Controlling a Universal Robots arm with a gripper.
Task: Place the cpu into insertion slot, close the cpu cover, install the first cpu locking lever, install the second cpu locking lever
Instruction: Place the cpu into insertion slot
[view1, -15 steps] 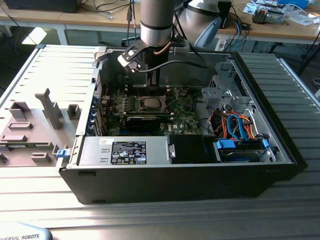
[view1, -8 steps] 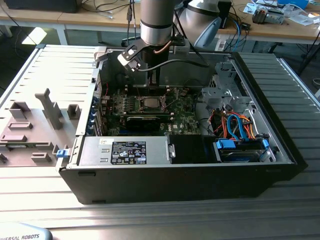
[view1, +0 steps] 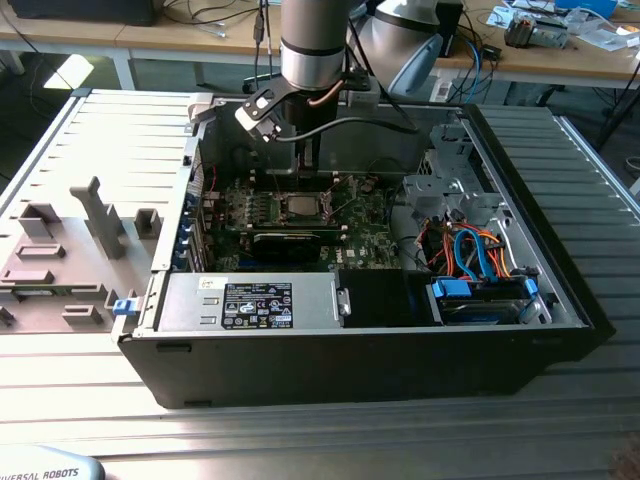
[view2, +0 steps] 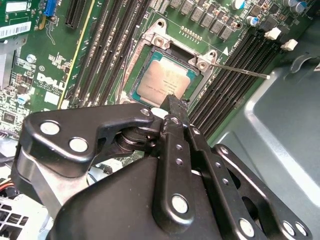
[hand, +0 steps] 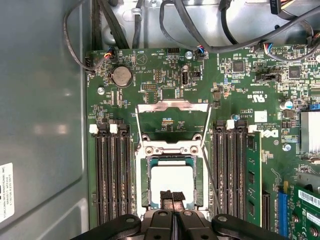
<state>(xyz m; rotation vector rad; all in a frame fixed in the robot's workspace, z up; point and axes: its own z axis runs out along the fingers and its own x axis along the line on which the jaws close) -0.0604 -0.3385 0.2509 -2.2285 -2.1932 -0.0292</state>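
The cpu (hand: 171, 181), a silvery square chip, lies flat in the insertion slot (hand: 144, 185) on the green motherboard; the second wrist view shows the cpu (view2: 165, 81) too. The cpu cover (hand: 172, 105) is swung open behind the socket, with the board showing through its window. A thin lever rod (view2: 240, 70) sticks out beside the socket. My gripper (hand: 171, 196) is shut with its black pads pressed together and nothing between them, its tips at the chip's near edge. In the exterior view the gripper (view1: 308, 183) reaches down into the open case just above the cpu (view1: 300, 207).
Long black memory slots (hand: 112, 175) flank the socket, and a green memory stick (hand: 253, 175) stands on one side. A black card (view1: 290, 243), power supply (view1: 250, 300), orange and blue cables (view1: 480, 255) and the case walls (view1: 560, 300) surround the board. A grey fixture (view1: 60, 260) lies outside.
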